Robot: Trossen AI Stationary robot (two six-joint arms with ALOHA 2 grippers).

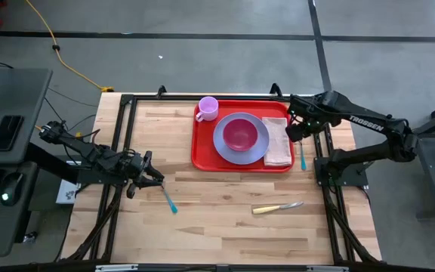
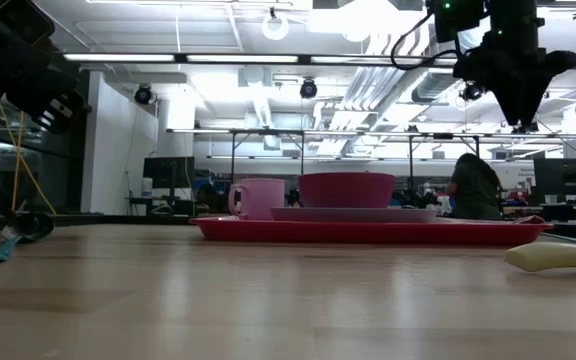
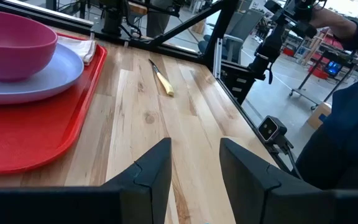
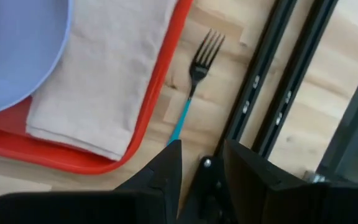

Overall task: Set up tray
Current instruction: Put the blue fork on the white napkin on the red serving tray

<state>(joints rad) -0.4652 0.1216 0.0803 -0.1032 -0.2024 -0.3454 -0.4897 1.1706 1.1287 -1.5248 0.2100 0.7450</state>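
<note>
The red tray [image 1: 202,155] lies at the table's far middle. It holds a pink cup [image 1: 208,108], a blue plate [image 1: 225,147] with a magenta bowl [image 1: 239,134] on it, and a tan napkin [image 1: 277,142]. A teal-handled fork [image 4: 194,84] lies flat on the wood just right of the tray. My right gripper [image 4: 202,149] hangs open above the fork, pointing down, well clear of it [image 2: 518,95]. My left gripper [image 3: 194,146] stands open and raised at the table's left, nothing between its fingers [image 1: 151,178].
A teal-handled utensil [image 1: 170,201] lies on the wood just near of my left gripper. A knife with a pale handle [image 1: 276,208] lies near the table's right front. A black frame rail [image 4: 272,81] runs beside the fork. Bare wood spans the table's near half.
</note>
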